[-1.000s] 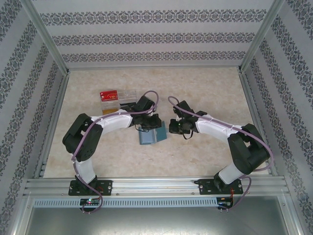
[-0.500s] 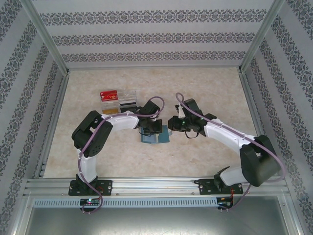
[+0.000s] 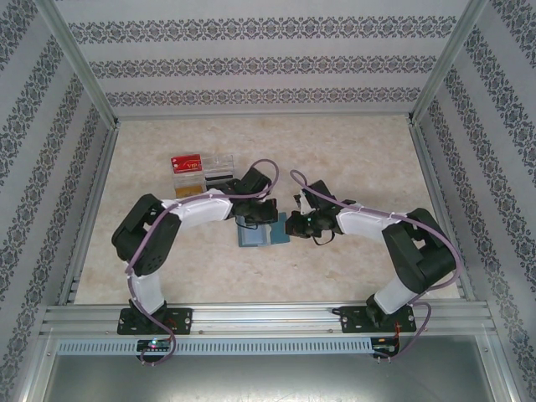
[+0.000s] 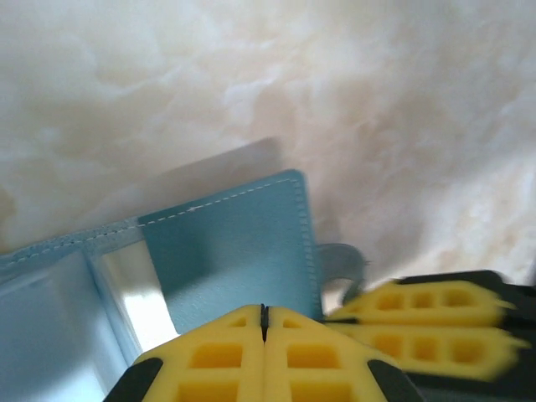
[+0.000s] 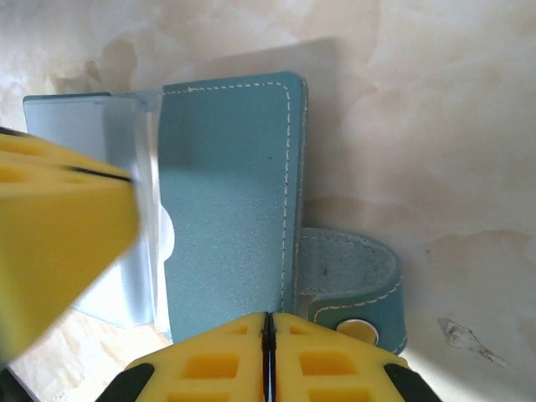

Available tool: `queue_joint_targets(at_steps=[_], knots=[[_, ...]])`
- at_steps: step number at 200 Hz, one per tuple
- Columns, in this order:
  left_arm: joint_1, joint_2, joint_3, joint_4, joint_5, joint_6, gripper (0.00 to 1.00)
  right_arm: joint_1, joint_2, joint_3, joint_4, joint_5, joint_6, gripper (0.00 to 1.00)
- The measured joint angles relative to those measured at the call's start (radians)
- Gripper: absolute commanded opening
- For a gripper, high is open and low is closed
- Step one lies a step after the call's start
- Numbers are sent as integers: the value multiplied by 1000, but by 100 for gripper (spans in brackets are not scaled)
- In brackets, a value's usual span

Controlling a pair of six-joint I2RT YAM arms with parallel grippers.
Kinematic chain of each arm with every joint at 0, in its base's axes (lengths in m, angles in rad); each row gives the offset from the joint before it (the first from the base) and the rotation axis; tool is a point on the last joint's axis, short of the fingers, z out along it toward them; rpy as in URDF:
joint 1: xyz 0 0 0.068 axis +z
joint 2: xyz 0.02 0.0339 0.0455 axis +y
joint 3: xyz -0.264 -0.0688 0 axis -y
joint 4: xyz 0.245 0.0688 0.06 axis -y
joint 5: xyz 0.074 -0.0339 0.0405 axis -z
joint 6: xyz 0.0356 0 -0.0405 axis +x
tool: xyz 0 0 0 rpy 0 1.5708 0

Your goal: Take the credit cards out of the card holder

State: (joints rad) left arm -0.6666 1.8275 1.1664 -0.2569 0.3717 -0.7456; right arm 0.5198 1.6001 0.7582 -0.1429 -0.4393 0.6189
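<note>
On my feed the beige, marble-veined tabletop point(image 3: 352, 151) carries a clear plastic tray point(image 3: 224, 161) toward its back left. In the tray lie a red card point(image 3: 186, 162) with white lettering too small for me to read, a black card point(image 3: 219, 177) with a pale stripe, and the credit cards point(image 3: 188, 189), a flat tan-gold patch in its near-left compartment.

Just right of the tray, the left gripper point(image 4: 264, 314) has its ribbed yellow fingers pressed flat together at the edge of the card holder point(image 4: 230, 251). I cannot tell if that edge is pinched.

The holder lies open near the tabletop's middle. It has grainy blue-grey leatherette with pale stitching, rounded corners and glossy clear sleeves point(image 5: 92, 142). Its spread runs left to right.

The right gripper point(image 5: 268, 322) is likewise clenched at the cover's edge, beside a strap point(image 5: 347, 280) ending in a round metal snap point(image 5: 358, 330).
</note>
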Motion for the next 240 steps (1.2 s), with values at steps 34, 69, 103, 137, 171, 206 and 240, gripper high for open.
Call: queue_joint_targets(at_steps=[34, 69, 103, 137, 171, 206, 240], knots=[[0, -93, -35, -29, -67, -33, 27, 0, 17, 0, 18, 0, -7, 12], [6, -151, -93, -135, -170, -73, 55, 0, 41, 0, 21, -1, -28, 13], [7, -190, -145, -186, -233, -113, 60, 0, 63, 8, 21, -16, -50, 13], [7, -193, -146, -193, -241, -131, 52, 0, 68, 13, 22, -22, -51, 14], [7, -193, -146, -192, -238, -131, 51, 0, 68, 13, 21, -22, -51, 14], [7, -190, -146, -191, -230, -130, 50, 0, 68, 13, 21, -22, -55, 14], [7, -171, -146, -177, -222, -131, 49, 0, 68, 13, 21, -22, -62, 14]])
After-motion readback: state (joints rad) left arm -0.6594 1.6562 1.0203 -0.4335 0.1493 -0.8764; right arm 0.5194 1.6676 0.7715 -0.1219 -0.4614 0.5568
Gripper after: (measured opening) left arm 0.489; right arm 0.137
